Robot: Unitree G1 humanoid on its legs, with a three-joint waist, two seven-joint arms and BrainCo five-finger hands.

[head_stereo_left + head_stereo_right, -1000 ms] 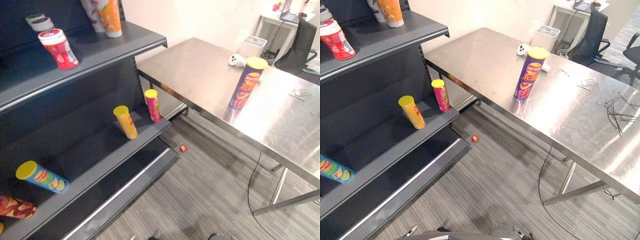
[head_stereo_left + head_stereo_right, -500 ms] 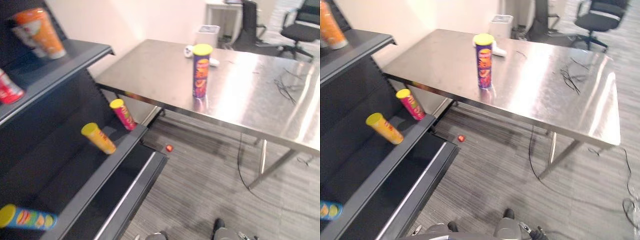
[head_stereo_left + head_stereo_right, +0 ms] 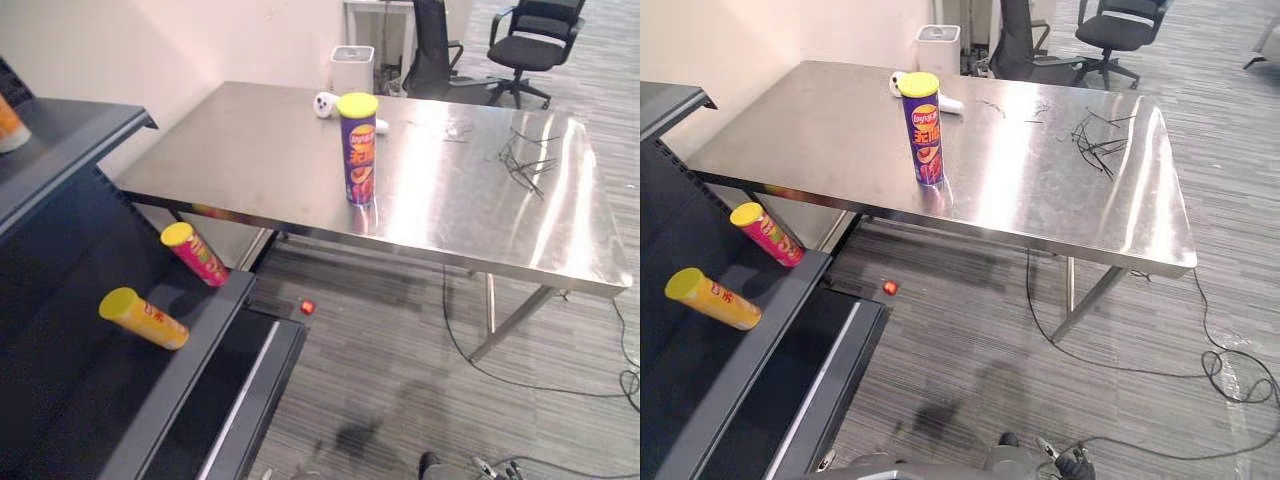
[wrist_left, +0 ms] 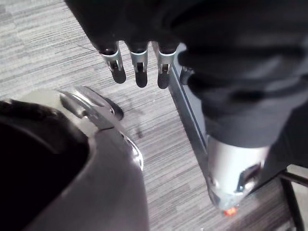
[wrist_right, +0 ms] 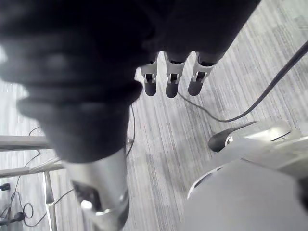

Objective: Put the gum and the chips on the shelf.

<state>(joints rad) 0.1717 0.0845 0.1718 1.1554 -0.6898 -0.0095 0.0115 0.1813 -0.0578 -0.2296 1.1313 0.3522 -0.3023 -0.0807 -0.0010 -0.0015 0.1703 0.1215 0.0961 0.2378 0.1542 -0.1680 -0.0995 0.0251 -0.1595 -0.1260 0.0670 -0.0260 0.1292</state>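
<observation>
A tall purple chips can (image 3: 357, 148) with a yellow lid stands upright on the steel table (image 3: 250, 150), near its front edge. Just behind it lies a small white object (image 3: 325, 103); I cannot tell what it is. The dark shelf (image 3: 190, 330) stands at the left, apart from the table. On its middle board a pink can (image 3: 195, 254) and a yellow can (image 3: 143, 318) stand upright. My left hand (image 4: 138, 72) hangs over the carpet with straight fingers and nothing in it. My right hand (image 5: 172, 83) hangs the same way, open and holding nothing.
A small red ball (image 3: 308, 307) lies on the carpet by the shelf's corner. Loose black wires (image 3: 525, 150) rest on the table's right part. A white bin (image 3: 352, 68) and office chairs (image 3: 535, 40) stand beyond the table. An orange cup (image 3: 8, 125) sits on the upper board.
The camera has swung to the right: the shelf has slid toward the left edge and the whole table now shows. The cans themselves have not moved.
</observation>
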